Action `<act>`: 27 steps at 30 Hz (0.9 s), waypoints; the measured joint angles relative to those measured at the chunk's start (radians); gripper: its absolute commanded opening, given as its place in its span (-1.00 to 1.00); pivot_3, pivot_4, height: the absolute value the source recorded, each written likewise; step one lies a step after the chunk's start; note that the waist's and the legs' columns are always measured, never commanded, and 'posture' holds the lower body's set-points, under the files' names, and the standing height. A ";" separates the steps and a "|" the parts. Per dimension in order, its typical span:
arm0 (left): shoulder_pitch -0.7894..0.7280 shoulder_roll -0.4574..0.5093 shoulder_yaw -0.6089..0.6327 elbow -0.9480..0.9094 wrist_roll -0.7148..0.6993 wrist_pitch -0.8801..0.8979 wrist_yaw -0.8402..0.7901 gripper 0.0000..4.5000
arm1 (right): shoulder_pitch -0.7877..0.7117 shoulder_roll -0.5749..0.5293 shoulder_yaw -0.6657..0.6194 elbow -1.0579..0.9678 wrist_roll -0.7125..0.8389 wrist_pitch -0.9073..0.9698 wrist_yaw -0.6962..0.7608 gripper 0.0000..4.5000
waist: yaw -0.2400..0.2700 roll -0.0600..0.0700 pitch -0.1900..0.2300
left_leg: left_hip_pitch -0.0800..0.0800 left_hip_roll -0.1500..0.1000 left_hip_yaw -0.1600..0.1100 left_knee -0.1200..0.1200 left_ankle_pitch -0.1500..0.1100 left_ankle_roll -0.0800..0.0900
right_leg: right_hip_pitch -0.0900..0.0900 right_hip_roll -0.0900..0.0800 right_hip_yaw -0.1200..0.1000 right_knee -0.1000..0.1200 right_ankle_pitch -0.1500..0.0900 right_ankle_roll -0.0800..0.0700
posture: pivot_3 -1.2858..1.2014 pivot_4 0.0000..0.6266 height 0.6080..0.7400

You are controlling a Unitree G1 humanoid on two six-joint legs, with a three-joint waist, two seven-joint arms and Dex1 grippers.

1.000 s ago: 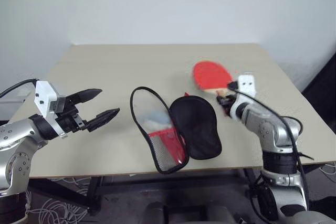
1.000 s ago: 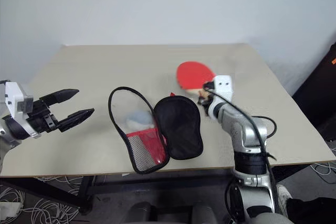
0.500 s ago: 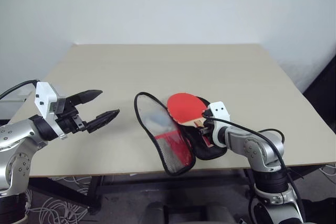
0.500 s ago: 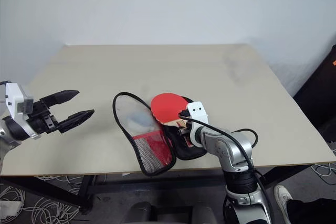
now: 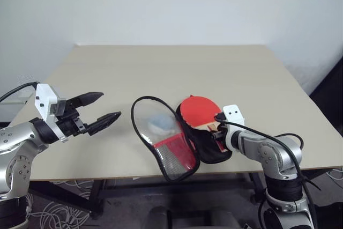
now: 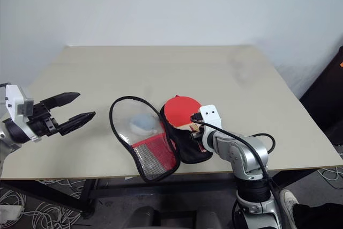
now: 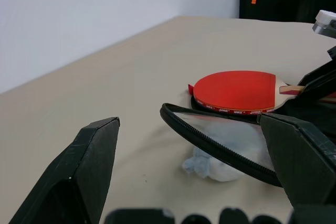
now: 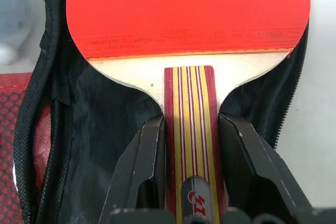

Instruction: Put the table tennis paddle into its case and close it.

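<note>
right end effector point(image 8: 191, 169): clamped on the paddle handle, one black finger pressed to each side of it, pointing forward and down over the case.
paddle point(image 5: 199, 111): red face up, held by the striped wooden handle, which points back at the right arm. blade sits over the black half of the case, roughly level, far edge reaching past the case's far rim. can't tell whether it rests on the fabric or hangs just above it.
case point(image 5: 206, 142): unzipped and spread open near the front edge of the bench. black half lies flat on the right under the paddle. other half is swung out to the left, zipper rim raised in a loop, red panel and black mesh pocket at its near end.
plush toy point(image 5: 159, 123): small pale blue-and-white plush toy on the bench, seen within the loop of the open left half, just left of the paddle blade.
left end effector point(image 5: 102, 109): fingers spread wide, holding nothing, hanging level over the left side of the bench, aimed right toward the case, well apart from it.
bench point(image 5: 161, 68): beige top, bare on the far half; case, paddle and toy all sit front-centre.
zipper: open all round the visible rim, case not closed.
</note>
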 measured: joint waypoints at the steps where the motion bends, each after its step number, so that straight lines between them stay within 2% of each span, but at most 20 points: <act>1: -0.001 0.000 0.000 0.000 0.000 -0.001 0.000 1.00 | 0.001 0.002 -0.004 -0.007 -0.001 0.008 -0.003 -0.48 | 0.000 0.000 0.000 | 0.000 0.000 0.000 0.000 0.000 0.000 | 0.000 0.000 0.000 0.000 0.000 0.000 | 0.03 -1.00 1.00; 11: -0.004 0.000 -0.001 0.005 0.000 -0.001 -0.001 1.00 | 0.006 0.034 -0.023 -0.038 -0.009 0.072 -0.022 -0.48 | 0.000 0.000 0.000 | 0.000 0.000 0.000 0.000 0.000 0.000 | 0.000 0.000 0.000 0.000 0.000 0.000 | 0.03 -1.00 1.00; 22: -0.006 0.000 -0.005 0.008 0.001 -0.001 0.000 1.00 | -0.045 0.143 -0.024 0.006 -0.061 0.090 -0.064 -0.48 | -0.002 0.000 0.000 | 0.000 0.000 0.000 0.000 0.000 0.000 | -0.001 0.000 0.000 0.000 0.000 0.000 | 0.03 -1.00 1.00; 27: -0.007 0.000 -0.006 0.008 0.001 0.000 0.002 1.00 | -0.071 0.127 0.010 0.034 -0.081 0.093 -0.063 -0.48 | 0.000 0.000 0.000 | 0.000 0.000 0.000 0.000 0.000 0.000 | 0.000 0.000 0.000 0.000 0.000 0.000 | 0.03 -1.00 1.00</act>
